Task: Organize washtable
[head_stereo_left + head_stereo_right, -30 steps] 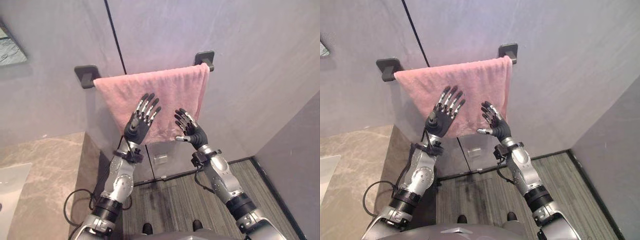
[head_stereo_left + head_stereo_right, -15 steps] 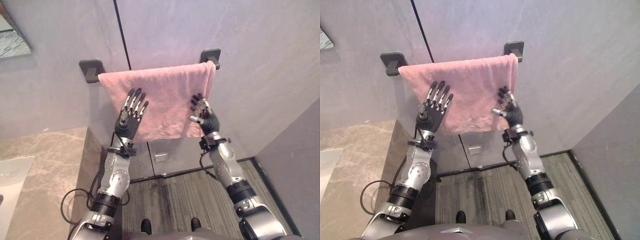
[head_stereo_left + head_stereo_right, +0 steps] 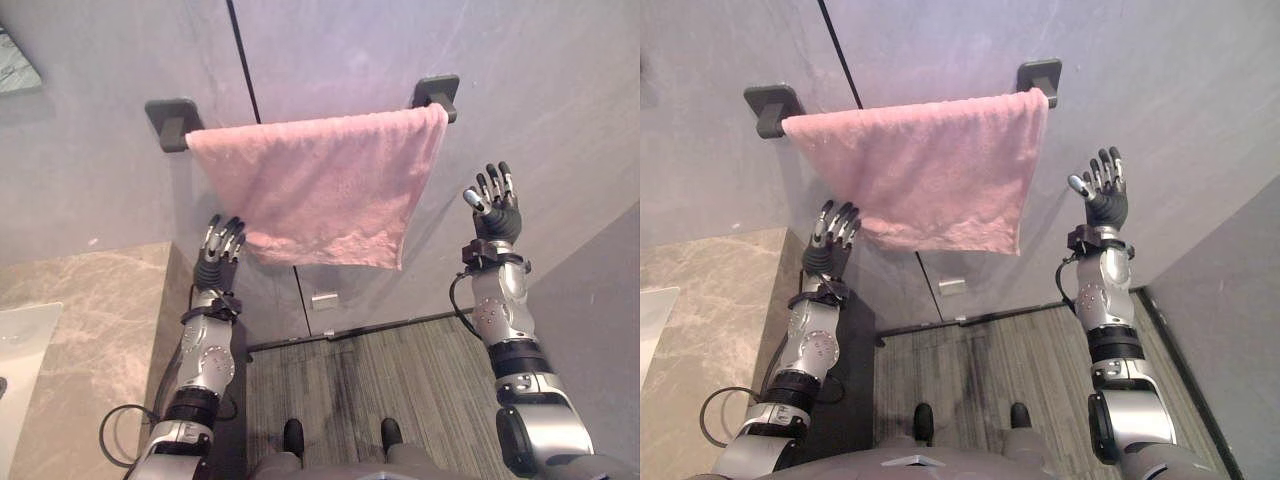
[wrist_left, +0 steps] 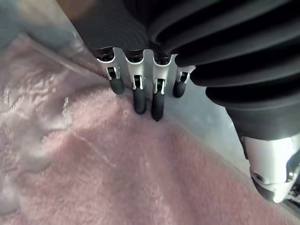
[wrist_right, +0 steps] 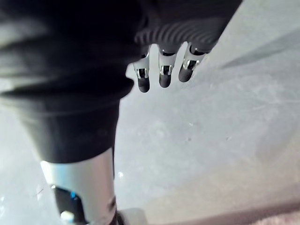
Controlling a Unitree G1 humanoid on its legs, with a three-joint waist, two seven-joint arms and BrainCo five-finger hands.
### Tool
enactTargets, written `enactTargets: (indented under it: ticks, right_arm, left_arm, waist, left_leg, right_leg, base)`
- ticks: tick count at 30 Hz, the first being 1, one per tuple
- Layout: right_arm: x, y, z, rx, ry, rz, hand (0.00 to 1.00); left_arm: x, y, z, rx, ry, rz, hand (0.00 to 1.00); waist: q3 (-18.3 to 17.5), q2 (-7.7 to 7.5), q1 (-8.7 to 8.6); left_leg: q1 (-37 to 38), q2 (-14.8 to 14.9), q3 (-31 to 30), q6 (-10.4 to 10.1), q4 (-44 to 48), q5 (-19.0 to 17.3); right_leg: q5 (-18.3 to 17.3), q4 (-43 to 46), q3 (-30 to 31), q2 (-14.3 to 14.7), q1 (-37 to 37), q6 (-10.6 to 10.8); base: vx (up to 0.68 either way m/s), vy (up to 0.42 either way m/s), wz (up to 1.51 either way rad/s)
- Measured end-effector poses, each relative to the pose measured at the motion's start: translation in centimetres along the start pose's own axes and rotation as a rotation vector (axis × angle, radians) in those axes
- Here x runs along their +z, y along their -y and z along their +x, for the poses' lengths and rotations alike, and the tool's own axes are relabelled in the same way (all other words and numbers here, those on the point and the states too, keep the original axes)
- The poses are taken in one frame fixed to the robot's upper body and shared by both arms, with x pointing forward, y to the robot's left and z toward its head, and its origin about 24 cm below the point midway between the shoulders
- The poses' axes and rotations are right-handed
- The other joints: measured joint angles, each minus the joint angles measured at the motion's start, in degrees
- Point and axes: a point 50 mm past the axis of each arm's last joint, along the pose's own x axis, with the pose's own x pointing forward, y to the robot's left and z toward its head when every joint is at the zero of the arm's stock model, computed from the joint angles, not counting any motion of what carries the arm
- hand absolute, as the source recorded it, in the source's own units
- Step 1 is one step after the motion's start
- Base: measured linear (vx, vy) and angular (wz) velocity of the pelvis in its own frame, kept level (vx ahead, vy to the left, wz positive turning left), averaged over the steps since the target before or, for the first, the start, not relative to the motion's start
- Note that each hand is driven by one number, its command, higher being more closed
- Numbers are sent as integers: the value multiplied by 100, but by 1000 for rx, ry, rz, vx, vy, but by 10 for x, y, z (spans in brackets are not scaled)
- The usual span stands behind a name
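Observation:
A pink towel [image 3: 320,190] hangs spread over a wall bar between two dark brackets [image 3: 172,122] [image 3: 438,95]. Its lower edge slants, longer on the right. My left hand [image 3: 215,262] is raised at the towel's lower left corner, open, with straight fingers [image 4: 136,93] at the cloth [image 4: 117,173]. My right hand [image 3: 493,212] is up to the right of the towel, open and apart from it, facing the bare grey wall [image 5: 211,140]. Its fingers [image 5: 161,75] hold nothing.
A marble counter [image 3: 90,320] with a white basin [image 3: 20,345] lies at the left, with a dark cabinet side below it. A wall socket [image 3: 322,299] sits under the towel. Striped flooring [image 3: 390,370] runs below, and a grey side wall [image 3: 600,320] closes the right.
Both hands have left the towel's front. The left one dropped to the lower left corner; the right one swung out to the right, off the cloth.

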Motion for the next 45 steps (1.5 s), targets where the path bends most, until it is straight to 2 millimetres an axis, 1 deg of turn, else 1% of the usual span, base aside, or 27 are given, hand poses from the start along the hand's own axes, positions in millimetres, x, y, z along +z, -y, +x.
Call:
enactTargets:
  ticks: [3,5,6,8,9,10,11,12,14,16,18,19,21,22,23,24,26,27,28,29,30,32,37,40,42,43,45]
  right_arm:
    - [1,10,-4,-43,3,2,0]
    - [-5,28,-16,-110,-16,5,0]
    - [-8,32,-20,-124,-28,3,0]
    - [-25,47,-37,-186,-100,-7,0]
    - [-29,50,-42,-199,-116,-10,0]
    - [-37,56,-51,-225,-149,-11,0]
    - [-47,62,-61,-258,-194,-9,0]
    - [-52,65,-67,-273,-219,-9,0]
    - [-66,78,-91,-327,-301,-23,0]
    - [-73,85,-106,-343,-347,-37,0]
    - [-83,94,-134,-337,-430,-108,0]
    - [-85,96,-141,-343,-450,-118,0]
    - [-93,103,-169,-366,-518,-131,0]
    - [-95,105,-176,-373,-534,-128,0]
    - [-99,107,-189,-386,-572,-123,0]
    - [-102,109,-196,-394,-597,-126,0]
    - [-114,121,-225,-440,-730,-157,0]
    - [-118,123,-233,-455,-761,-162,0]
    - [-123,127,-249,-482,-831,-179,0]
    - [-129,131,-273,-536,-919,-175,0]
    - [-131,133,-283,-565,-950,-170,0]
    - [-135,140,-317,-697,-1059,-146,0]
    - [-130,150,-348,-842,-1139,-148,0]
    - [-128,153,-354,-867,-1164,-169,0]
    - [-126,154,-360,-895,-1175,-166,0]
    - [-125,155,-362,-903,-1177,-164,0]
    - [-126,154,-362,-897,-1187,-163,0]
  left_arm:
    - [4,-10,-3,63,18,0,0]
    - [0,-20,-13,100,-5,16,0]
    - [-2,-24,-16,112,-18,20,0]
    - [-16,-38,-32,169,-91,49,0]
    - [-20,-40,-35,181,-110,53,0]
    - [-29,-45,-44,209,-155,57,0]
    - [-39,-53,-53,239,-217,88,0]
    - [-45,-57,-58,258,-249,96,0]
    - [-64,-70,-80,310,-384,173,0]
    - [-74,-76,-94,332,-451,214,0]
    - [-83,-82,-112,321,-546,306,0]
    - [-85,-83,-116,322,-561,316,0]
    - [-94,-85,-129,318,-635,371,0]
    - [-96,-86,-133,321,-654,379,0]
    - [-102,-88,-141,329,-696,393,0]
    - [-105,-89,-146,341,-718,390,0]
    - [-115,-96,-168,379,-829,416,0]
    - [-117,-98,-173,384,-860,435,0]
    - [-121,-102,-187,406,-915,448,0]
    - [-125,-102,-198,420,-967,468,0]
    - [-127,-103,-204,428,-991,481,0]
    - [-131,-105,-220,466,-1067,507,0]
    - [-134,-105,-234,489,-1117,522,0]
    - [-135,-104,-236,485,-1123,517,0]
    - [-136,-103,-238,476,-1131,517,0]
    - [-137,-102,-238,464,-1136,523,0]
    - [-138,-101,-239,421,-1153,559,0]
  waist:
    - [0,1,-7]
    - [11,17,-5]
    - [16,27,-8]
    - [67,91,-21]
    - [70,104,-19]
    - [83,127,-19]
    - [84,129,-28]
    - [84,128,-31]
    - [83,127,-34]
    - [82,125,-37]
    - [79,128,-41]
    - [78,129,-42]
    - [70,135,-52]
    - [68,133,-64]
    - [66,130,-70]
    - [57,130,-76]
    - [-8,124,-170]
    - [-13,122,-188]
    - [-19,118,-202]
    - [-28,118,-195]
    - [-53,119,-193]
    - [-165,122,-194]
    - [-183,142,-195]
    - [-187,145,-196]
    - [-220,108,-196]
    - [-253,118,-195]
    - [-275,120,-203]
  left_leg:
    - [11,-2,10,-1,49,3]
    - [37,-13,9,-1,48,-1]
    - [51,-13,10,0,48,-4]
    - [152,-11,18,-2,40,-38]
    - [154,-11,23,1,29,-43]
    - [152,-8,28,3,20,-51]
    - [154,1,41,2,17,-73]
    - [156,7,43,-2,16,-87]
    - [166,8,72,-37,12,-128]
    - [173,10,88,-39,15,-144]
    - [204,14,151,-45,22,-175]
    - [210,15,175,-40,23,-184]
    - [242,15,269,-46,37,-216]
    - [253,15,286,-41,44,-222]
    - [295,15,343,-19,48,-239]
    - [318,15,377,-15,48,-256]
    - [359,14,468,-17,49,-286]
    - [373,15,485,-14,50,-292]
    - [423,17,527,-23,50,-318]
    - [519,27,636,-26,50,-351]
    - [547,29,650,-29,50,-361]
    - [602,42,677,-37,50,-416]
    - [812,65,768,-47,50,-437]
    - [954,64,762,-80,49,-464]
    - [976,61,734,-62,42,-492]
    - [985,65,697,-62,34,-493]
    - [915,69,594,-66,85,-502]
  right_leg:
    - [3,5,3,0,5,-1]
    - [-4,-24,-21,0,49,-10]
    - [-4,-37,-22,0,68,-10]
    - [-11,-90,-25,-1,189,-17]
    - [-16,-91,-25,-1,189,-22]
    - [-23,-100,-27,0,187,-23]
    - [-28,-110,-27,6,185,-29]
    - [-31,-110,-27,11,185,-33]
    - [-43,-118,-15,8,185,-49]
    - [-43,-128,-3,9,187,-49]
    - [-43,-148,52,15,193,-48]
    - [-43,-153,76,19,190,-48]
    - [-35,-171,157,21,184,-34]
    - [-28,-171,171,22,184,-23]
    - [-26,-172,229,31,189,-19]
    - [-26,-173,266,35,190,-18]
    - [-25,-182,333,37,192,-13]
    - [-25,-183,347,40,197,-13]
    - [-25,-187,413,55,215,-13]
    - [-25,-195,495,73,262,-13]
    - [-26,-196,520,79,279,-13]
    - [-36,-193,565,104,308,-18]
    - [-60,-152,617,134,467,-28]
    - [-133,-66,619,143,572,-64]
    - [-225,32,609,148,565,-69]
    - [-275,99,593,150,565,-63]
    - [-348,235,525,151,537,-70]
  base:
    - [42,-6,-1]
    - [38,-5,2]
    - [34,-10,0]
    - [0,0,0]
    - [0,0,0]
    - [-7,-4,-5]
    - [-6,-6,-5]
    - [-4,-8,-5]
    - [5,-1,-5]
    - [18,1,-6]
    - [34,-4,-12]
    - [38,-2,-18]
    - [41,1,-19]
    - [41,2,-22]
    - [31,2,-21]
    - [40,3,-27]
    - [44,3,-19]
    - [39,0,-18]
    - [42,-3,-31]
    - [38,-2,-33]
    - [41,-5,-27]
    - [31,-7,-13]
    - [-12,-2,-8]
    - [-51,8,-1]
    - [-93,10,6]
    - [-55,-7,10]
    - [-54,-20,20]
